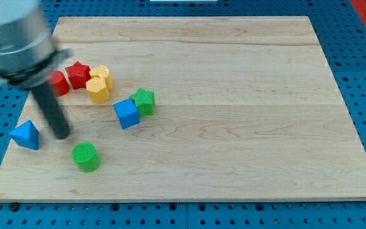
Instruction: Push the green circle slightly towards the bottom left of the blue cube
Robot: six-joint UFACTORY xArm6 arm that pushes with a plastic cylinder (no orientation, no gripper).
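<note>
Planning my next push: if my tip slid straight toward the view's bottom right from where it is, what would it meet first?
Most likely the green circle, just below-right of my tip, with bare board between them. Exact alignment is hard to judge.

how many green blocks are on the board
2. The green circle sits near the view's bottom left, just right of my tip. The green star touches the blue cube on its upper right. The arm may hide others at top left.
</note>
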